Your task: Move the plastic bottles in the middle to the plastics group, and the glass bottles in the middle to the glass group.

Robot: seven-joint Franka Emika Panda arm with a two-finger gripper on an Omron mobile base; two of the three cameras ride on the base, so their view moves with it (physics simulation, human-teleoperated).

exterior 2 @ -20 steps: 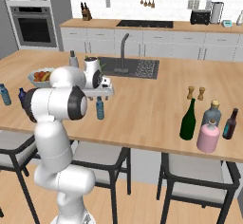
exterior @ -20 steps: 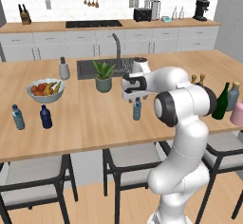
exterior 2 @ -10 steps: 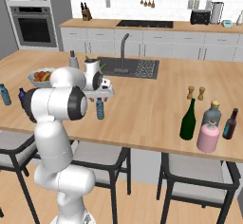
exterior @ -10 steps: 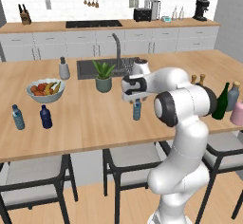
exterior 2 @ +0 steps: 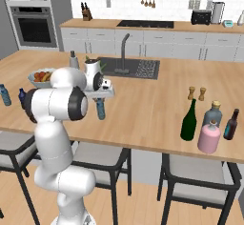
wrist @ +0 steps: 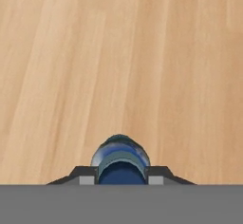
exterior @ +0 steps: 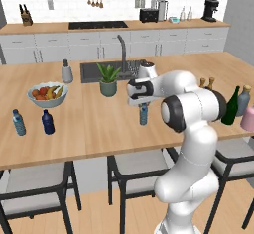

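Water bottle [exterior: 143,114] upright mid-worktop [exterior: 94,124], before the potted plant [exterior: 108,80] and sink [exterior: 97,71]. Fruit bowl [exterior: 47,93] to the left, two small bottles [exterior: 47,122] before it near the front edge. Wine bottle [exterior 2: 188,120] and pink bottle [exterior 2: 209,137] far right.

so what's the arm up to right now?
The gripper is down over the pale-blue water bottle in the middle of the wooden island counter, fingers on either side of its blue cap. The bottle stands on the counter, not lifted. The plastics group sits at the counter's left end; the green wine bottle and pink bottle wait at the far right beside the grey-blue bottle.
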